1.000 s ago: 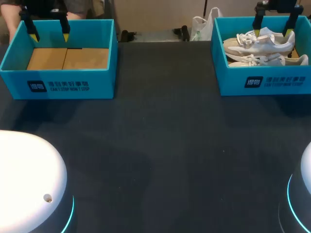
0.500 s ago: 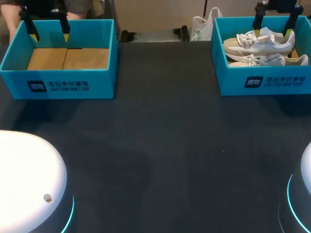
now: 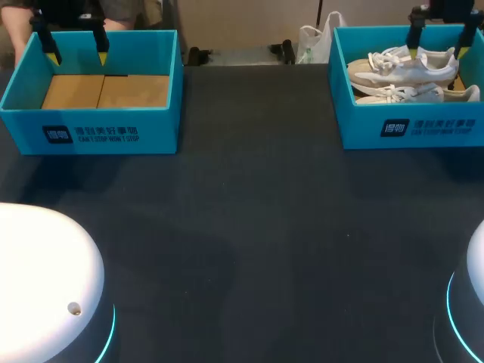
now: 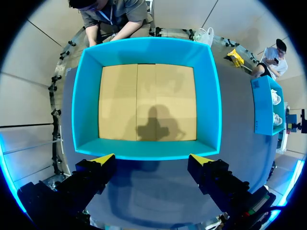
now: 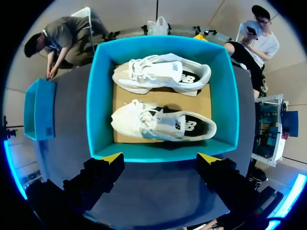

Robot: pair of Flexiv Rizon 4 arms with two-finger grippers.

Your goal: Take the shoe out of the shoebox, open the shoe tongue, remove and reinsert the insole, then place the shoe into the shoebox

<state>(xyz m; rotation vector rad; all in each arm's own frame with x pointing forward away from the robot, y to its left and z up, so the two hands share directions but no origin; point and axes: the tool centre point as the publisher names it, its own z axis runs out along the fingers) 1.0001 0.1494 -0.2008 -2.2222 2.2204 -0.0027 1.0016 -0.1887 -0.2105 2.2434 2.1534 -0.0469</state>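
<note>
Print is found on both shoeboxes and both shoes.

On the front wall of the shoebox with shoes (image 3: 355, 113), a dark square logo (image 3: 395, 127) is seen, with two lines of dark lettering (image 3: 446, 125) just beside it. A matching logo (image 3: 57, 135) and matching lettering (image 3: 103, 135) are carried on the front wall of the empty shoebox (image 3: 23, 128), side by side. Inside the shoebox with shoes, a dark letter mark is borne on the side of the far shoe (image 5: 163, 72) and of the near shoe (image 5: 158, 122). A small dark label (image 5: 48, 130), too small to be read, is seen on the empty shoebox's outer wall.
</note>
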